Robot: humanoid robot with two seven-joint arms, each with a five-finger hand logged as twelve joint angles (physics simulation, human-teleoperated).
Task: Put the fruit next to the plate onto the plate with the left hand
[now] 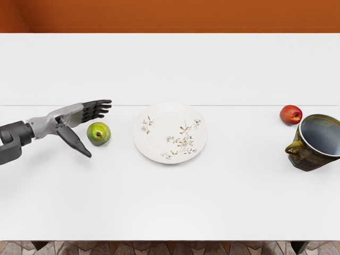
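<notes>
White table (pixel 170 202) under an orange-brown back wall. The green fruit (pixel 99 133), pear-like, sits left of centre, just beside the left rim of the floral plate (pixel 159 114) and not on it, so the transfer is not yet done. The left hand (pixel 74 118), arm from the left edge, is spread wide: fingers (pixel 98 106) extend behind the fruit and the thumb drops in front, apparently to bracket it for a grasp. No contact visible, though the slanted view makes the gap hard to judge. At far right, a red fruit (pixel 291 115) lies by a dark mug (pixel 316 142), well apart from the plate, so probably not the target.

Green fruit (pixel 99 133) sits beside (not touching) plate (pixel 159 114).
</notes>
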